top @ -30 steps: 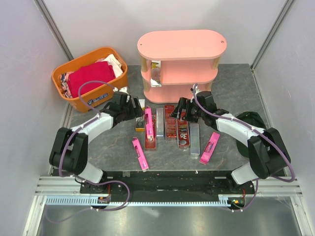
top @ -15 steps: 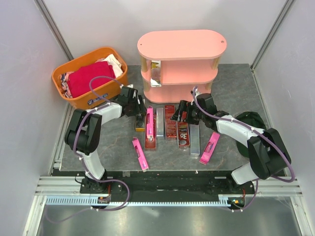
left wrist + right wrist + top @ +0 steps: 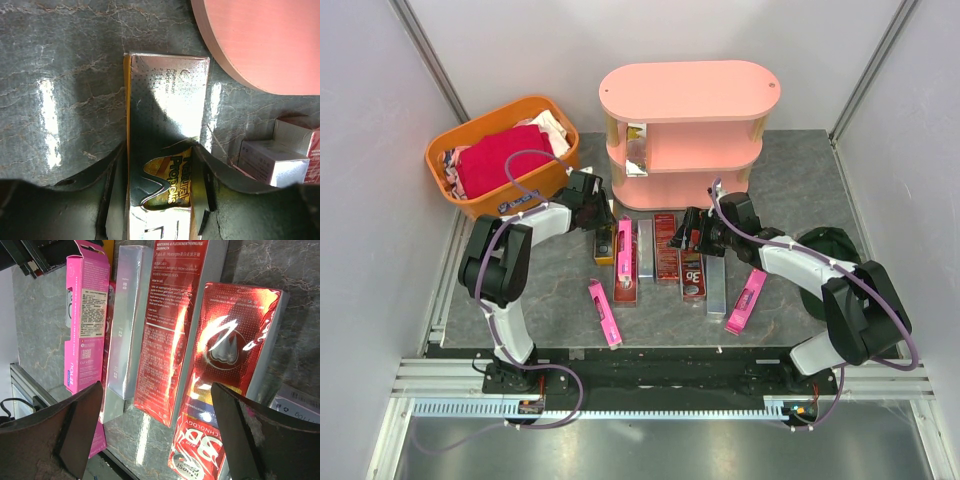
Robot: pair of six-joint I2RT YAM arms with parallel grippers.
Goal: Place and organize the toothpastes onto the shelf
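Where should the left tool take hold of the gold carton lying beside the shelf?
Across its two long edges, near mid-length, coming straight down from above: the gold carton lies flat, label up, so only its slim width fits inside the left tool.

The shelf (image 3: 690, 92), a pink three-tier oval unit on light wooden posts, is stood upright at the far side. Silver cartons (image 3: 637, 150) are stood at its left end, between the tiers. Before it, the toothpastes are laid flat, side by side:

- a yellow-gold carton (image 3: 167, 100)
- a pink carton (image 3: 623, 245), rested on a dark red carton (image 3: 626, 288)
- a silver-grey carton (image 3: 645, 248)
- a lettered red carton (image 3: 666, 250)
- a glossy red carton (image 3: 692, 272)
- a second silver-grey carton (image 3: 716, 285)

Two tilted pink cartons (image 3: 747, 300) (image 3: 605, 313) are laid nearer, well apart.
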